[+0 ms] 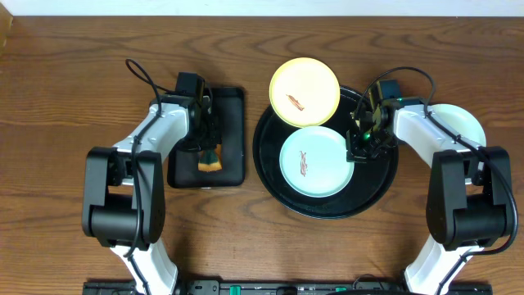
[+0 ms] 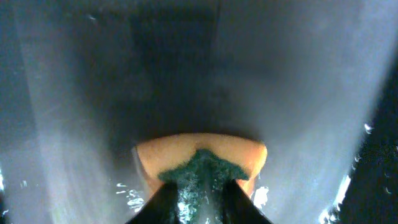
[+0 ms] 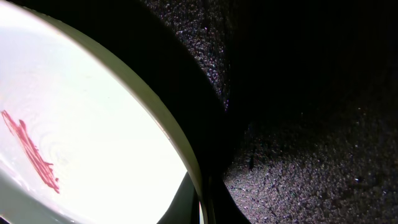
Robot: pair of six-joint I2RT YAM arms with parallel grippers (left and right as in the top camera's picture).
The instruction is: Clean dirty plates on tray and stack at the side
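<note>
Dark brown wood makes up the table (image 1: 65,65), on which the round black tray (image 1: 278,192) is set right of centre. A mint-blue plate (image 1: 317,161) lies flat inside the tray and is marked near its middle by a reddish-brown smear (image 1: 304,162). A pale yellow plate (image 1: 304,92) is placed at the far side, overlapping the tray's far rim and extending onto the table, and it is marked by a similar stain (image 1: 295,104). A third plate (image 1: 458,121), very pale in tone, is located on the table to the right of the tray and is partly covered by the right arm. The right gripper (image 1: 358,150) is positioned at the right edge of the mint-blue plate; in the right wrist view the plate's rim is seen running down between the dark fingers (image 3: 217,202), which are closed against it. To the left, a rectangular black tray (image 1: 233,115) is set close beside the round one. Within it, an orange sponge (image 1: 210,162) with a green scouring face is held by the left gripper (image 1: 209,149); in the left wrist view the green face is pinched between the two fingers (image 2: 163,202).
</note>
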